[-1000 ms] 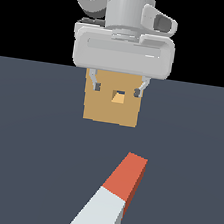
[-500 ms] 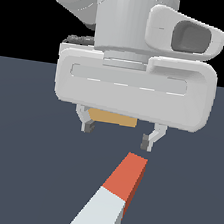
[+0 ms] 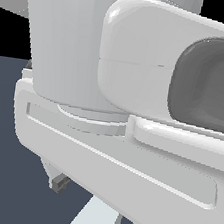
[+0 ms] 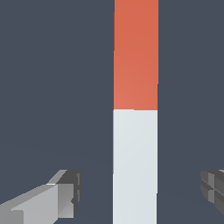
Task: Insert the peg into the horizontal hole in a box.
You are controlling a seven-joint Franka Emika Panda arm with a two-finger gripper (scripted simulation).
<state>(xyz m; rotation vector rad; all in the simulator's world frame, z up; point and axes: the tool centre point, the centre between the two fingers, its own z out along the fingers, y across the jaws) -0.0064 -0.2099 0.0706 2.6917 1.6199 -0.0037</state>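
Dark slate-blue floor point(image 4: 52, 87) fills the wrist view and shows behind the arm in the exterior view, under a black backdrop at the top

Largest in the exterior view is the robot's white hand housing point(image 3: 124, 110), so close to the camera that it covers nearly the whole picture and hides whatever stands behind it; neither the box nor its hole shows in either view

Next in size is the peg point(image 4: 134, 113), lying flat on the floor. In the wrist view its long axis runs from 6 o'clock to 12 o'clock, the red-orange end section pointing to 12 o'clock and the pale grey-white section towards 6 o'clock, both running off the frame. In the exterior view only a pale sliver of the peg point(image 3: 96, 223) peeps out below the housing at about 6 o'clock

Smallest are the gripper point(image 4: 140, 192) parts: its grey fingertips point(image 4: 65, 194) stand wide apart, one on each side of the white section, each clear of the peg with floor showing between. The pincer is open and holds nothing. No container shows in either view
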